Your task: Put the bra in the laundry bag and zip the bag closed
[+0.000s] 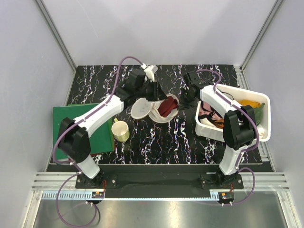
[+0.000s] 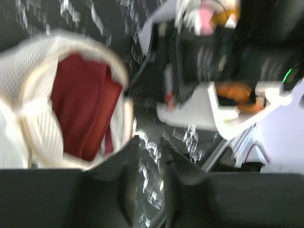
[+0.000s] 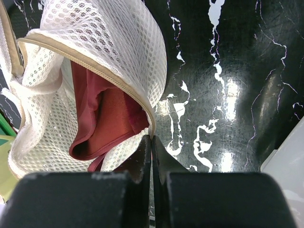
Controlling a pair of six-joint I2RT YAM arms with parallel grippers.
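Note:
The cream-white mesh laundry bag [image 1: 154, 114] lies open at mid-table with the maroon bra [image 1: 166, 106] inside it. The right wrist view looks into the bag [image 3: 109, 42], where the bra [image 3: 107, 114] sits folded under the beige zipper rim. My right gripper [image 3: 151, 138] is shut, pinching that rim at the bag's right edge. In the blurred left wrist view the bag [image 2: 40, 128] and bra [image 2: 83, 111] are at the left. My left gripper [image 2: 149, 140] hovers just beside the bag. Its jaws stand slightly apart, with only table showing between them.
A white bin [image 1: 264, 103] holding orange and pink cloths stands at the right, close behind my right arm. A cream-yellow cup [image 1: 120, 130] sits in front of the bag, beside a green mat [image 1: 76, 121] at the left. Grey walls enclose the table.

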